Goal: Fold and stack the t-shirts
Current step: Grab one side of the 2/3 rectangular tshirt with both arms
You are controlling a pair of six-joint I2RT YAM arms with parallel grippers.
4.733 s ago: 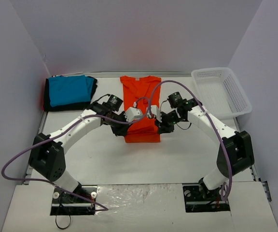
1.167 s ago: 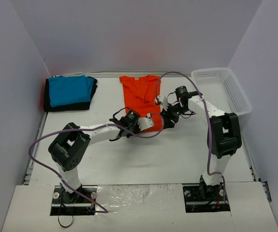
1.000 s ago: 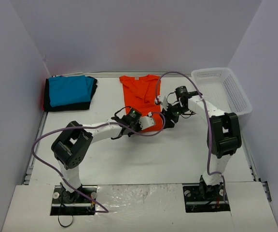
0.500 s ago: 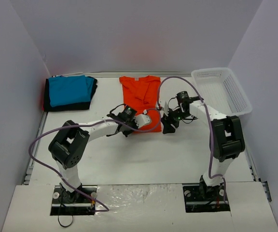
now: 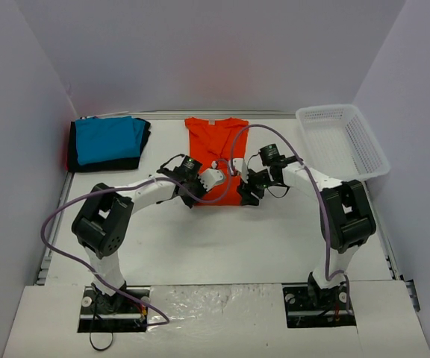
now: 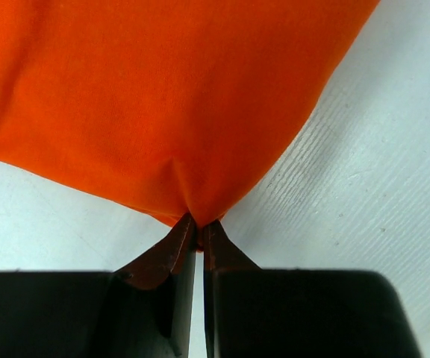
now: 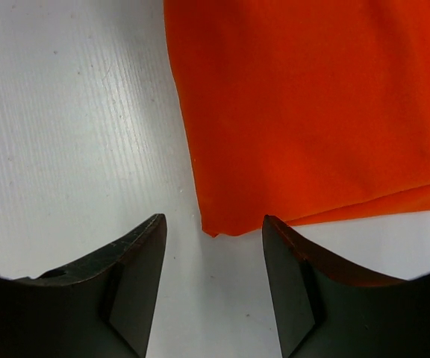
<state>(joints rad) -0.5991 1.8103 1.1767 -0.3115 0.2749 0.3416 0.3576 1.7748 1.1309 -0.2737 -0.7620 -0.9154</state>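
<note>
The orange-red t-shirt [image 5: 213, 145] lies mid-table, its lower part folded up. My left gripper [image 5: 209, 181] is shut, pinching the shirt's near edge [image 6: 192, 212] between its fingertips. My right gripper [image 5: 246, 195] stands open at the shirt's near right corner [image 7: 215, 227], which sits between the fingers [image 7: 136, 253] without touching them. A turquoise-blue folded t-shirt [image 5: 107, 139] rests on a black folded one [image 5: 103, 164] at the far left.
A white mesh basket [image 5: 343, 140] stands at the far right. Purple cables [image 5: 275, 134] loop over both arms above the shirt. Grey walls close in the table on three sides.
Both grippers have come down lower at the shirt's near edge. The right gripper has come off the cloth and stands open at the corner.
</note>
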